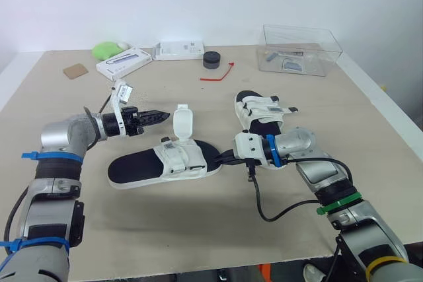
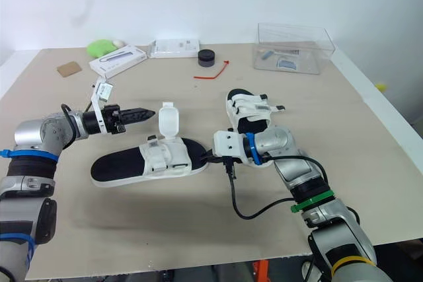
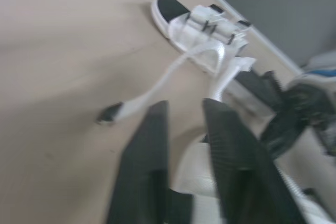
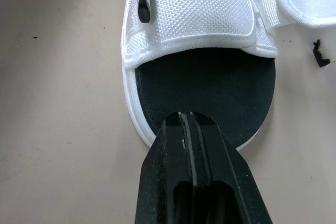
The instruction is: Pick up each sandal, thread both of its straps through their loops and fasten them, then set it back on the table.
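Right gripper (image 4: 185, 115) was closed, its two black ribbed fingers pressed flat together with nothing seen between them, and its tip sat at the rounded toe rim of the near sandal (image 1: 142, 166). That sandal lay flat on the tan table (image 1: 198, 229), between the two arms, with a matte black, finely grained footbed, a white sole edge and a white upper of coarse woven mesh. One broad white strap (image 1: 183, 123) with a rounded end stood upright from its upper, unfastened. Left gripper (image 1: 165, 115) hung above the table just beside this raised strap, pointing at it; the left wrist view showed its fingers a narrow gap apart and holding nothing. The far sandal (image 1: 259, 113), of the same white mesh and black footbed, lay flat behind the right gripper, with thin black-tipped straps across its upper.
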Controlling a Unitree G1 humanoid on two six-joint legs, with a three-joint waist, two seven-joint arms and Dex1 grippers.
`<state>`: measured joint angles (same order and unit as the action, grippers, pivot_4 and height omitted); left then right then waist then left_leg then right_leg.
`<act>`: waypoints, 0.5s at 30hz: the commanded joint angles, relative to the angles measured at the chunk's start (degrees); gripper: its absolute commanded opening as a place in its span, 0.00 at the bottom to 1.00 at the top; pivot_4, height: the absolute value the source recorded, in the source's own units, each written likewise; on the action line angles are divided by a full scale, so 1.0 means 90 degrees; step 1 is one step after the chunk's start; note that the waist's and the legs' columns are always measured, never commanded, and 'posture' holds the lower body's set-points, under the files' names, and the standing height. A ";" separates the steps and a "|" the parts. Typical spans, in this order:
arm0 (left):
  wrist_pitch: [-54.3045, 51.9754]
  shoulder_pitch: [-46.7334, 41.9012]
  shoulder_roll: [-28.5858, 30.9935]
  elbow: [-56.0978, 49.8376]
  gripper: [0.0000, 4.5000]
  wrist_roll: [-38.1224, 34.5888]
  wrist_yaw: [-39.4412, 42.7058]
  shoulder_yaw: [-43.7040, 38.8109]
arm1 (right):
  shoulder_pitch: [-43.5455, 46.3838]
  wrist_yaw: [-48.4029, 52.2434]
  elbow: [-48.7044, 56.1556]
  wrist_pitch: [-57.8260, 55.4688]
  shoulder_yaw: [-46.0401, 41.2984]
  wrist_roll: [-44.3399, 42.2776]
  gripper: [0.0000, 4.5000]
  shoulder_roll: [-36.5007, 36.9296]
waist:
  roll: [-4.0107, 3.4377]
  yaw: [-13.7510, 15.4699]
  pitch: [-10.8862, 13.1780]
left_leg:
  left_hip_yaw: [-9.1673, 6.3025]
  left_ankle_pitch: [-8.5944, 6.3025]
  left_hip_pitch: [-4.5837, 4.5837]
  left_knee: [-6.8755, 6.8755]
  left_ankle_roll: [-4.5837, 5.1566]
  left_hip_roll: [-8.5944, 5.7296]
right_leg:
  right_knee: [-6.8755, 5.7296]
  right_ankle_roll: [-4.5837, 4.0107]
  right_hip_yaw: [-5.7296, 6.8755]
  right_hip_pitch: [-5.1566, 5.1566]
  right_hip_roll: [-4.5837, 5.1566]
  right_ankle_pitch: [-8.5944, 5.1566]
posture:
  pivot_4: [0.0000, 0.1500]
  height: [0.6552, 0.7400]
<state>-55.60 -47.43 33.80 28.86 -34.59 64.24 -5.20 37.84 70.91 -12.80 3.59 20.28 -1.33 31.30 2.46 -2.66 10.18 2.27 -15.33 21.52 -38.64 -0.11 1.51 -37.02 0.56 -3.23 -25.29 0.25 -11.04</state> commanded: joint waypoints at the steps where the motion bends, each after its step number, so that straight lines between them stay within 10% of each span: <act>1: -0.0542 -0.0202 0.0018 -0.0038 0.78 -0.0326 0.0114 -0.0193 | 0.0011 -0.0023 -0.0050 -0.0016 -0.0002 0.0140 0.00 0.0074 | 0.0000 0.0000 0.0000 | -0.0002 0.0000 -0.0001 0.0000 0.0000 0.0000 | 0.0000 0.0000 -0.0001 0.0000 0.0000 0.0000 | 1.00 1.00; 4: -0.1032 -0.0336 -0.0249 0.0234 0.99 -0.0615 -0.0184 -0.0540 | 0.0015 -0.0021 -0.0056 -0.0010 -0.0016 0.0143 0.00 0.0100 | 0.0001 0.0001 0.0000 | -0.0004 0.0000 -0.0001 0.0000 0.0000 0.0001 | -0.0001 0.0000 0.0000 0.0000 0.0000 0.0000 | 1.00 1.00; 15: -0.1394 -0.1057 -0.1012 0.1419 0.99 -0.0735 -0.0969 -0.1123 | 0.0064 -0.0029 -0.0147 0.0080 0.0002 0.0208 0.00 0.0086 | 0.0001 0.0001 -0.0001 | -0.0005 0.0000 -0.0001 -0.0003 -0.0001 -0.0003 | -0.0002 0.0002 -0.0002 0.0002 0.0004 0.0003 | 1.00 1.00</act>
<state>-69.03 -54.35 24.95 40.30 -40.51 56.36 -13.11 37.99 70.90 -13.28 4.43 20.28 -0.86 31.46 2.47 -2.65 10.17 2.22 -15.32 21.51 -38.67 -0.12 1.47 -37.03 0.59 -3.25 -25.27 0.29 -11.01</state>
